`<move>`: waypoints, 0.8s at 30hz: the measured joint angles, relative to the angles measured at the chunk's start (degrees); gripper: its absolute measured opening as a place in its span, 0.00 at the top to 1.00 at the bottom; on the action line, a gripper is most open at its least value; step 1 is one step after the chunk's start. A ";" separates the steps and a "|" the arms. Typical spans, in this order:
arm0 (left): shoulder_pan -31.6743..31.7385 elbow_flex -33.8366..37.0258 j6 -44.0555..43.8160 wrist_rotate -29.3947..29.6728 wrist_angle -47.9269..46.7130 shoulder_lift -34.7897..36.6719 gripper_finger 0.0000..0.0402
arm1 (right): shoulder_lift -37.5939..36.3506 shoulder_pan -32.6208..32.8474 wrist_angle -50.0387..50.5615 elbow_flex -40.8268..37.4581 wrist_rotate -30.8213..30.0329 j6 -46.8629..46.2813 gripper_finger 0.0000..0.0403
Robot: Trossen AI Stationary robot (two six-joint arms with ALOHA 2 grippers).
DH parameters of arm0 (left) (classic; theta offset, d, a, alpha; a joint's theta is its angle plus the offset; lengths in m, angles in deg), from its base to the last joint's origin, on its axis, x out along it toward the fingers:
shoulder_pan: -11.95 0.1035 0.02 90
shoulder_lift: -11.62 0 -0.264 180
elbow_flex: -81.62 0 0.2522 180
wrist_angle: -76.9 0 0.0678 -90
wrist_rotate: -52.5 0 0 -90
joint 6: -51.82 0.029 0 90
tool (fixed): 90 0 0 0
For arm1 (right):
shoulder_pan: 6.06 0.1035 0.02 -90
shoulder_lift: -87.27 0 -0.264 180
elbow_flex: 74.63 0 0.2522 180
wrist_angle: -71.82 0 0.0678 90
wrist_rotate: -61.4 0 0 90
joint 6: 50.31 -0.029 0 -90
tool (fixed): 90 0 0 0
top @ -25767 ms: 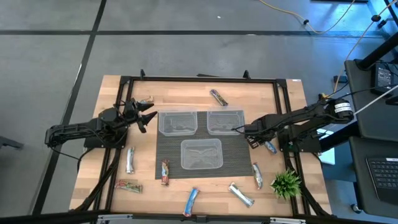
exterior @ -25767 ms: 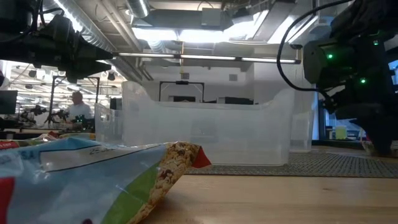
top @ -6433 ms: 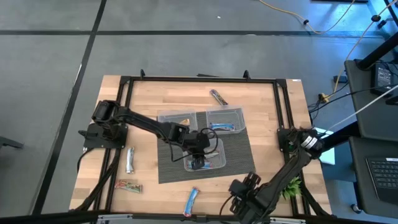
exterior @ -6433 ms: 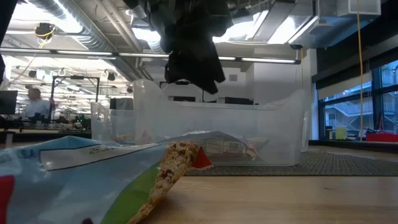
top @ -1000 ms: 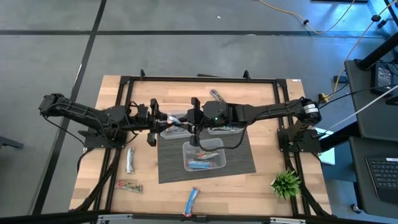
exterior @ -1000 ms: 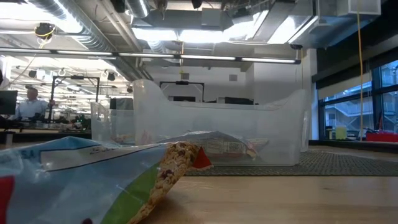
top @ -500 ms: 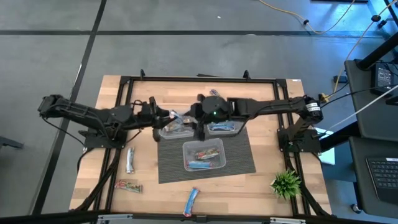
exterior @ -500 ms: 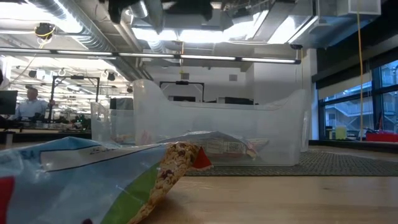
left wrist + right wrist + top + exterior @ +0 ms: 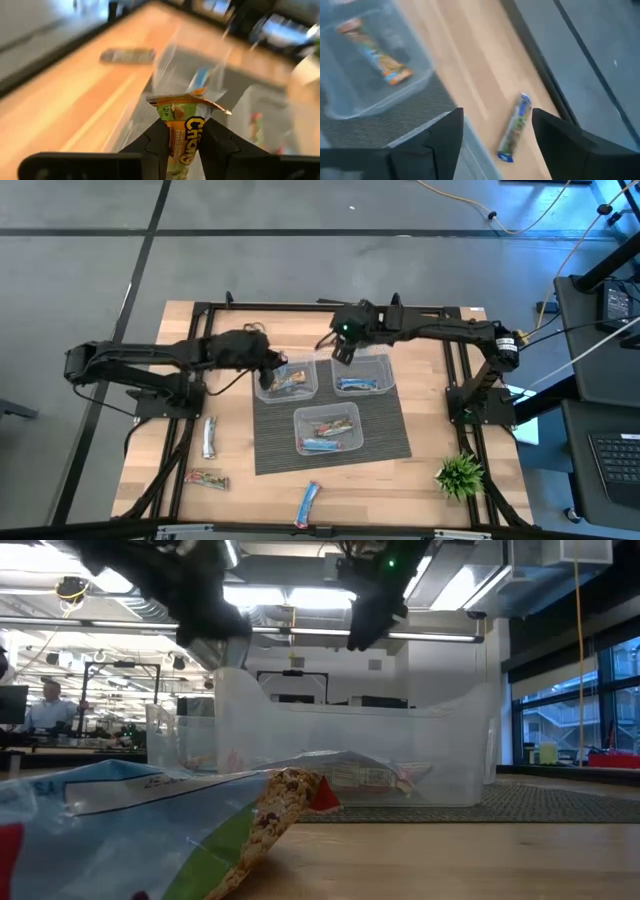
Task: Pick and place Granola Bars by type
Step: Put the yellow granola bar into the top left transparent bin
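Observation:
My left gripper (image 9: 272,365) hangs over the left rim of the far-left clear tub (image 9: 262,388), shut on an orange-and-green granola bar (image 9: 184,131). Several bars (image 9: 293,378) lie in that tub. My right gripper (image 9: 338,348) stands open with nothing between its fingers, above the far rim of the far-right tub (image 9: 386,372). A dark bar (image 9: 515,127) lies on the wood ahead of it. Loose bars rest flat on the table: a silver one (image 9: 208,437), a green-red one (image 9: 207,477) and a blue one (image 9: 308,503). My left gripper pinches the orange-and-green bar by its two long sides (image 9: 181,142) between its two fingers. The bar runs along the fingers, and its crimped end (image 9: 186,104) sticks out past the fingertips. It comes from the table's left, and the bar is lifted clear above the tub.
A dark ribbed mat (image 9: 385,430) carries the near tub (image 9: 300,442), which holds bars, and the front parts of the two far tubs. A small green plant (image 9: 460,477) stands at the near right corner. A black frame (image 9: 300,307) runs along the table's edges.
My left gripper has hardly moved across the table with its bar, staying over the far-left tub's rim. My right gripper has drawn back from over the tubs' middle toward the far edge and risen.

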 joint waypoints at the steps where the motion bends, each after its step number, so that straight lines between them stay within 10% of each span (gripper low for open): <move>1: 1.06 -1.52 0.40 -0.88 -2.02 -1.96 0.82 | 0.01 -1.02 0.08 0.00 0.07 -0.82 0.41; 12: 5.99 -16.59 7.76 -5.06 -24.27 -22.87 0.82 | 0.11 -8.51 0.57 0.00 0.51 4.21 0.42; 24: 6.04 -21.72 9.54 -4.79 -24.76 -32.66 0.80 | 1.24 -20.16 -4.24 -7.66 19.70 6.74 0.42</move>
